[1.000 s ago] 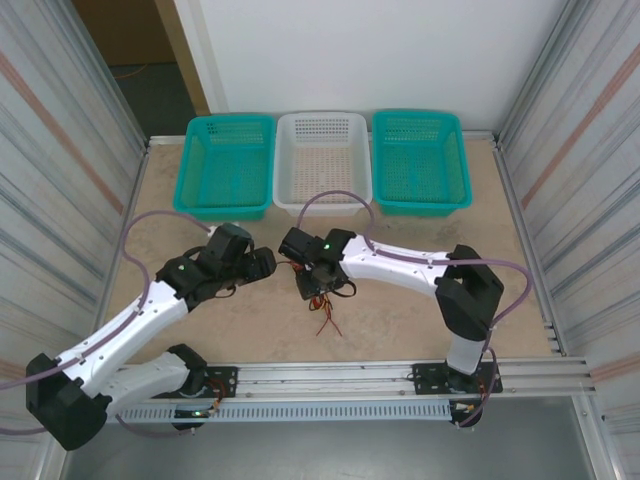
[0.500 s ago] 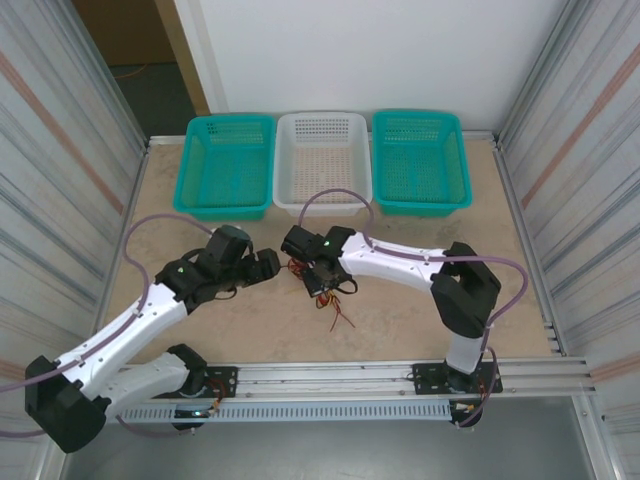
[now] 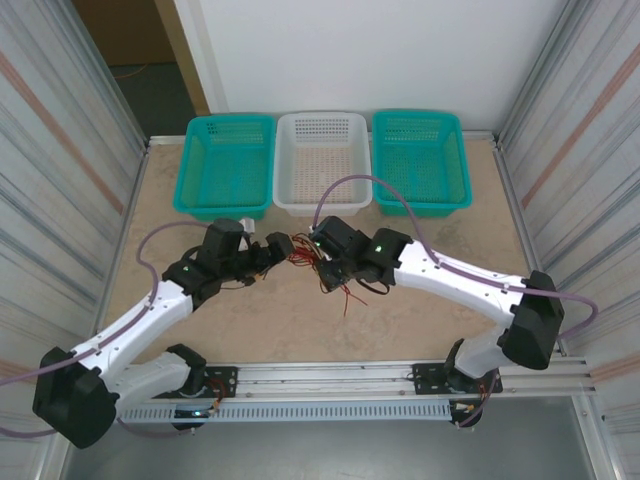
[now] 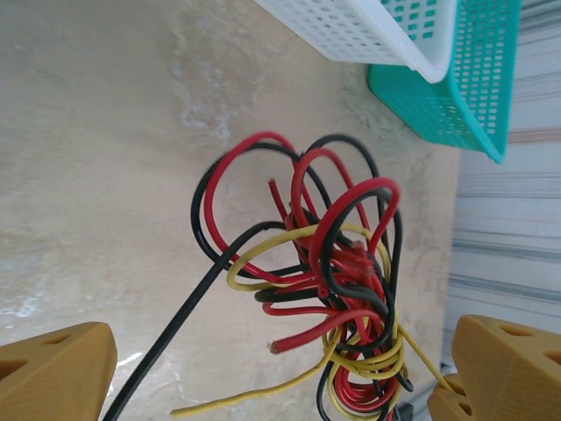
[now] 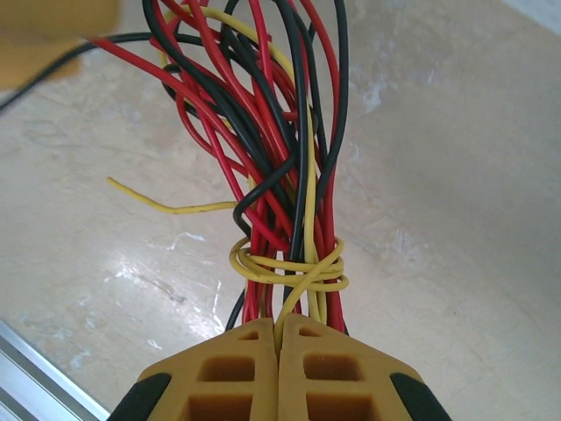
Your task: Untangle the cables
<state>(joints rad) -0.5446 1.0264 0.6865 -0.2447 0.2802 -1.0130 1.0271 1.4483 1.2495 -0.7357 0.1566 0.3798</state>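
Observation:
The cables (image 3: pixel 318 266) are a tangle of red, black and yellow wires held over the tan table between the two grippers, loose ends trailing toward the front (image 3: pixel 346 298). In the right wrist view a yellow wire is wound around the cables (image 5: pixel 289 267) just past my right gripper (image 5: pixel 279 338), which is shut with a yellow strand pinched between its fingers. My right gripper (image 3: pixel 325 268) holds the bundle from the right. My left gripper (image 3: pixel 277 246) is open, its fingers (image 4: pixel 54 373) wide apart on either side of the looped cables (image 4: pixel 324 289) without touching them.
Three baskets line the back of the table: teal (image 3: pixel 225 165), white (image 3: pixel 322 160), teal (image 3: pixel 420 160). The white basket (image 4: pixel 368 31) and a teal one (image 4: pixel 465 79) also show beyond the tangle. Corrugated metal walls close both sides; a rail runs along the front edge (image 3: pixel 340 375).
My right gripper shut on the bundle and lifted it back, its elbow swinging out right. My left gripper moved right toward the tangle and opened wider.

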